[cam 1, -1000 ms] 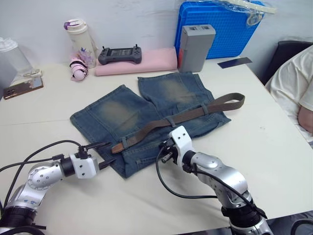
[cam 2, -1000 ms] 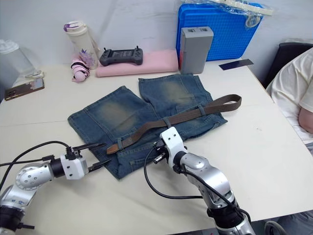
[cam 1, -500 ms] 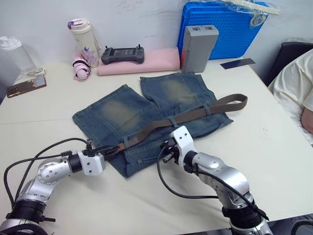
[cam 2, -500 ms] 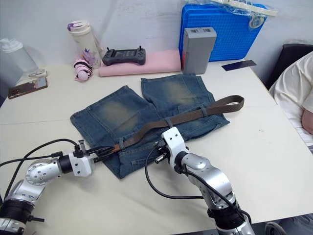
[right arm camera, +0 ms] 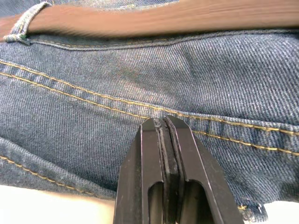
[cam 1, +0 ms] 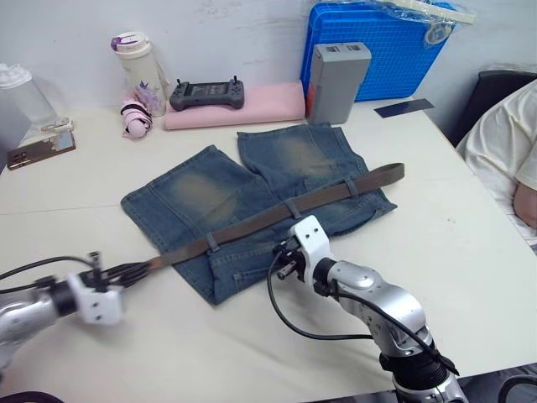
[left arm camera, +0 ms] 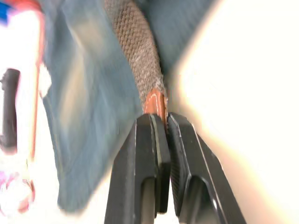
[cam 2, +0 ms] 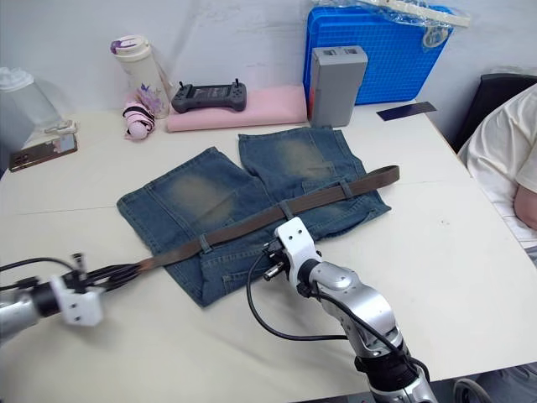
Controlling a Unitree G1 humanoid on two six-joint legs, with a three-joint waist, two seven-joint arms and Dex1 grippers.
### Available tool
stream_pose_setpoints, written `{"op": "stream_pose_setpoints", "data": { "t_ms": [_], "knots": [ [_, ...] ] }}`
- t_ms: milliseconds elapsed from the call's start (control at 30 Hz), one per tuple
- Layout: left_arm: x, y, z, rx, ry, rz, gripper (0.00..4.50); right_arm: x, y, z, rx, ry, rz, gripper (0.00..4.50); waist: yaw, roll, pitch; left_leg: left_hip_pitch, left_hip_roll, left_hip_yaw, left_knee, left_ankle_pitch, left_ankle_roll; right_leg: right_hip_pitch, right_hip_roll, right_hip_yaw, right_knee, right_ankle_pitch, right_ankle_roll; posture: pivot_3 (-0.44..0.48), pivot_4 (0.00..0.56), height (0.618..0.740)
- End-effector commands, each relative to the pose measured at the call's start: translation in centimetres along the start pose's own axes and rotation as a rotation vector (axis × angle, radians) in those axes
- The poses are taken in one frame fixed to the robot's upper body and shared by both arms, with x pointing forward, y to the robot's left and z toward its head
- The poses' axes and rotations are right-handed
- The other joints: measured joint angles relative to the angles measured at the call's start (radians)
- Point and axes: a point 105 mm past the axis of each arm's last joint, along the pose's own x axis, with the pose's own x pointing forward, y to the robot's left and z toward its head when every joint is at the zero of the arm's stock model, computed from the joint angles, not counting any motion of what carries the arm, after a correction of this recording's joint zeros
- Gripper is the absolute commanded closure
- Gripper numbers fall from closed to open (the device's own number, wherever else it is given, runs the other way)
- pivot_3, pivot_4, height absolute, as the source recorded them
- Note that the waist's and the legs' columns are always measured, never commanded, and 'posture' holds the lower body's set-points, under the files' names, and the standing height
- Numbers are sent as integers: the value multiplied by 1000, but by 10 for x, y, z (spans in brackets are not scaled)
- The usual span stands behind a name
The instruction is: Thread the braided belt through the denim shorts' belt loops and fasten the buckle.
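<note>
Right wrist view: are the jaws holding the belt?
No. The right gripper is shut on nothing over the denim shorts; the braided belt lies beyond it.

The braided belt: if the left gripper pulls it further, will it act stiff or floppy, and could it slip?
The braided belt is probably floppy: it lies flat along the denim shorts, following their surface. Its woven texture should grip fairly well, yet the left gripper pinches only the smooth tip, so it might slip out.

Evenly and brightly lit from overhead, with soft shadows under the right arm (cam 1: pixel 369 294) on the table (cam 1: pixel 470 252), motion blur on the left gripper (cam 1: pixel 126 273) and belt (right arm camera: pixel 140 18), washed-out table and smeared background in the left wrist view.
</note>
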Motion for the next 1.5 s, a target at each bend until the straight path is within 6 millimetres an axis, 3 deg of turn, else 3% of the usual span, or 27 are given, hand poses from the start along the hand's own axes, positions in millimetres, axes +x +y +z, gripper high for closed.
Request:
{"op": "stream_pose_setpoints", "data": {
  "t_ms": [33, 167, 300, 433, 567, 633, 667, 800, 900, 1033, 1133, 1300, 1433, 1500],
  "knots": [
    [-55, -17, -30, -33, 173, -38, 4481, 2, -5, -25, 18, 105, -12, 4500, -1, 1, 1, 0, 0, 0, 0, 0, 0, 0, 0, 0, 0, 0, 0, 0, 150, 676],
    [-85, -41, -42, -73, 277, -129, 4481, 2, -7, -26, 8, 112, -6, 4500, 11, -2, -1, 2, 0, 0, 0, -1, 1, 2, 0, 0, 0, 0, 0, 0, 150, 676],
    [-86, -46, -44, -93, 288, -111, 4481, 2, -6, -26, 0, 118, 2, 4500, 13, -2, -1, 7, 0, 0, -1, -3, 2, 6, 0, 0, 0, 0, 0, 0, 150, 676],
    [-59, -16, -25, -59, 143, 53, 2949, 3, -6, -26, -2, 124, 13, 4500, 12, -2, -1, 8, 0, 0, -1, -4, 2, 6, 0, 0, 2, -1, -1, 0, 150, 676],
    [-35, 10, 2, -22, -1, 112, 1086, 5, -8, -24, -2, 124, 14, 4500, 11, -6, -1, 8, 0, 0, 0, -4, 2, 7, -1, 0, 2, -1, -1, 0, 150, 676],
    [-25, 25, 19, -6, -65, 129, 75, 5, -8, -22, 0, 122, 17, 3816, 7, -6, -1, 8, 0, 0, -1, -4, 1, 7, 0, 0, 2, -1, -1, 0, 150, 676],
    [-22, 29, 24, -5, -83, 132, 0, 5, -8, -22, -1, 121, 21, 3565, 6, -6, -1, 8, 0, 0, -1, -4, 1, 7, 0, 0, 2, -1, -1, 0, 150, 676],
    [2, 40, 66, -67, -228, 94, 0, 4, -7, -18, 8, 108, 43, 1542, 6, -4, 0, 7, 1, 0, -1, -4, 1, 6, 0, 0, 2, -1, -2, 0, 150, 676],
    [30, 32, 107, -273, -354, -4, 0, -4, -11, -8, 10, 77, 55, 136, 8, -3, 1, 7, 1, 0, -1, -4, 1, 8, 0, 0, 0, -1, -2, 0, 150, 676],
    [56, 25, 146, -472, -474, -116, 0, -27, -12, 17, -25, 6, 120, 56, 20, 4, 8, 8, 1, -2, 0, -5, 3, 12, 0, -1, -3, -1, -1, 0, 150, 676],
    [84, 12, 161, -515, -517, -218, 0, -51, -6, 39, -72, -55, 211, 56, 37, 20, 19, 8, 0, -2, 0, -6, 4, 12, 0, -1, -5, -1, 0, 0, 150, 676],
    [131, 2, 153, -461, -449, -247, 0, -81, 2, 70, -132, -168, 320, 56, 27, 18, 21, -2, 2, -1, 0, -4, 1, 1, 1, -2, -4, -1, -1, 0, 150, 676],
    [144, -8, 145, -381, -401, -303, 0, -95, -24, 74, -252, -161, 230, 56, 33, 17, 21, -2, 2, -1, 0, -3, 1, 1, 1, -3, -5, -1, -1, 0, 150, 676],
    [147, -6, 136, -349, -366, -295, 549, -100, -44, 67, -368, -97, 157, 0, 41, 17, 21, -2, 1, -1, 1, -3, 2, 2, 0, -2, -6, 0, 0, 0, 150, 676]
  ]
}}
